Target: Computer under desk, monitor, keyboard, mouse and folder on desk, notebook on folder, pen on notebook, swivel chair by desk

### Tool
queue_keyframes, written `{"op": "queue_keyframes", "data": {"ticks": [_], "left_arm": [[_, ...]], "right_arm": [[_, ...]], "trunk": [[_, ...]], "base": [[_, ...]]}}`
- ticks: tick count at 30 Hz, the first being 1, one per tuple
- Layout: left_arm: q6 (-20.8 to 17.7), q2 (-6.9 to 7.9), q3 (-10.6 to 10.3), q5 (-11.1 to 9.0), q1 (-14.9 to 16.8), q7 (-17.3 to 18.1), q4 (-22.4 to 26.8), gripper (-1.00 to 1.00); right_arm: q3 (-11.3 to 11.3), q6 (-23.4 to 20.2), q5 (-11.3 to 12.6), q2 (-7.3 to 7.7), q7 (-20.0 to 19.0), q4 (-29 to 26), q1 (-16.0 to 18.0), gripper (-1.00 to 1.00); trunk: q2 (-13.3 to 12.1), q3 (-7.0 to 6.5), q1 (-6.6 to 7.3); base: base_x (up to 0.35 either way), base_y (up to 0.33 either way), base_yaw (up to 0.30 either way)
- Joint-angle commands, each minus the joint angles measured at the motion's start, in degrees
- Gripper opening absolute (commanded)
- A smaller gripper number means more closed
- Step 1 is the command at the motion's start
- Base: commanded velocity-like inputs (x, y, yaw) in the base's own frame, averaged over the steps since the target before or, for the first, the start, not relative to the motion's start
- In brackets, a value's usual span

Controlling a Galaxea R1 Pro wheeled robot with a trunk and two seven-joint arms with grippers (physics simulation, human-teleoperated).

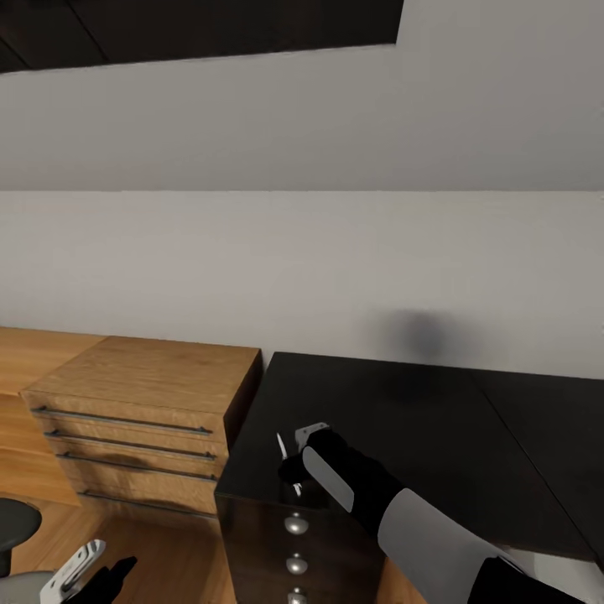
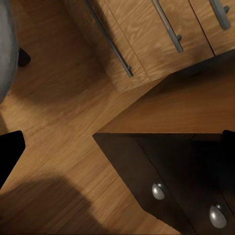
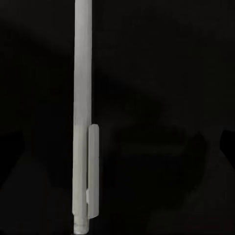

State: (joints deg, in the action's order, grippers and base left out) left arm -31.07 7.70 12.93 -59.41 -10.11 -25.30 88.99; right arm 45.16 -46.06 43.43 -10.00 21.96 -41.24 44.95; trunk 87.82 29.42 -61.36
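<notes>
The thin white pen (image 1: 282,445) lies between the fingers of my right gripper (image 1: 291,466), which is open around it at the near left corner of the glossy black desk (image 1: 403,419). The right wrist view has the pen (image 3: 82,122) with its clip running lengthwise over the black top. Low at the left, over the wood floor, my left gripper (image 1: 84,575) is open; its dark fingers (image 2: 10,156) sit at opposite edges of the left wrist view. A grey part of the swivel chair (image 1: 13,524) shows at the lower left, beside that gripper.
A wooden chest of drawers (image 1: 143,419) with long metal handles stands against the grey wall, left of the desk. The desk's dark drawer front (image 1: 295,525) carries round silver knobs (image 2: 157,191). A narrow strip of wood floor (image 2: 63,112) separates chest, desk and chair.
</notes>
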Motion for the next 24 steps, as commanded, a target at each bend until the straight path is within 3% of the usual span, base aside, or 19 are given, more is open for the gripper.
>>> {"op": "queue_keyframes", "data": {"ticks": [1, 24], "left_arm": [[-0.1, 0.0, 0.0, -0.6, 0.0, -0.5, 0.1, 1.0], [0.1, -0.03, 0.5, -1.3, 0.0, -0.4, -0.1, 1.0]], "right_arm": [[0.2, -0.4, 0.6, 0.0, 0.6, 0.0, 0.1, 1.0], [0.2, -1.6, 0.6, 0.0, 0.5, 0.0, 0.1, 1.0]], "trunk": [[0.0, 0.05, 0.02], [0.0, 0.05, 0.02]], "base": [[-0.19, 0.01, 0.0], [-0.039, 0.003, 0.0]]}}
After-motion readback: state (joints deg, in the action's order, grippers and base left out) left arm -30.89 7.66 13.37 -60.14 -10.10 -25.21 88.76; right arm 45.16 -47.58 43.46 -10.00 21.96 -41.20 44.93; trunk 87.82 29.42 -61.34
